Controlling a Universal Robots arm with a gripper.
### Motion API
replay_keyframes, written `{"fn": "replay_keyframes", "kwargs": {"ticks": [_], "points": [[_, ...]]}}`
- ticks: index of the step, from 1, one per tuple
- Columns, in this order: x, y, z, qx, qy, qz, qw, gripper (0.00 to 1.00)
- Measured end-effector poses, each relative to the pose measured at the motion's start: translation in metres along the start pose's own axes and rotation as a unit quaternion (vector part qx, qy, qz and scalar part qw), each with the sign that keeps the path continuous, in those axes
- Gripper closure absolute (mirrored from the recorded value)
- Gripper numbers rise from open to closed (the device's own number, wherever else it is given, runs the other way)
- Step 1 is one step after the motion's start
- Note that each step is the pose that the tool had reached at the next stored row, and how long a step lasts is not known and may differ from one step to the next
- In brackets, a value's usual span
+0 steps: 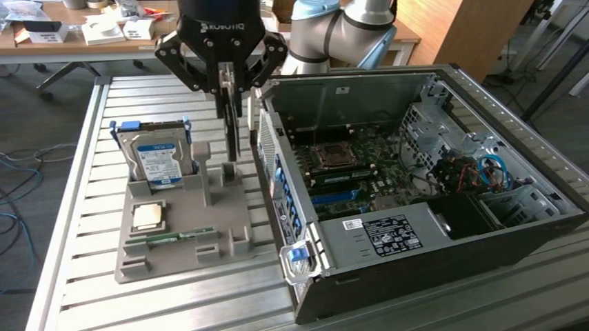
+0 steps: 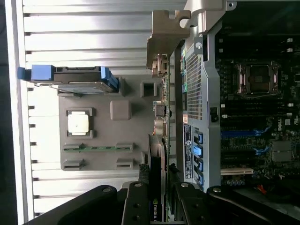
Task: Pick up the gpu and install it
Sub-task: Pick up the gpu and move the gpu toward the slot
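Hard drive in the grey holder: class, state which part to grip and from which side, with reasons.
I would grip the hard drive at its free upper end, from above, closing across the two broad faces. Its lower end sits in the grey holder, blue rails flank its sides, and it stands nearly upright.

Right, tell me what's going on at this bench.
The arm's end effector is closed on the gpu, holding it upright and edge-on over the grey holder, right beside the open case. Its lower end is above the holder's posts, clear of them. The hard drive, cpu and memory stick sit in the holder. The gpu is not yet in the case.
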State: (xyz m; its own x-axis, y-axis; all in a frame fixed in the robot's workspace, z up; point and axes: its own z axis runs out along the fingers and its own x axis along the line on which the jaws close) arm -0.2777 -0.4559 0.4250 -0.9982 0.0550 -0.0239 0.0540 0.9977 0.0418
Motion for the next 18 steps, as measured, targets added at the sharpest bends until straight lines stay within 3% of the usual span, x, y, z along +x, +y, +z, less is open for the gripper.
{"fn": "replay_keyframes", "kwargs": {"ticks": [4,10,18], "points": [[0.000,0.0002,-0.0063,-0.0001,-0.0001,0.000,1.0000,0.74],[-0.001,0.0003,-0.0064,0.0000,0.0000,0.000,1.0000,0.74],[-0.019,0.0013,-0.0058,-0.0001,0.0000,0.000,1.0000,0.74]]}}
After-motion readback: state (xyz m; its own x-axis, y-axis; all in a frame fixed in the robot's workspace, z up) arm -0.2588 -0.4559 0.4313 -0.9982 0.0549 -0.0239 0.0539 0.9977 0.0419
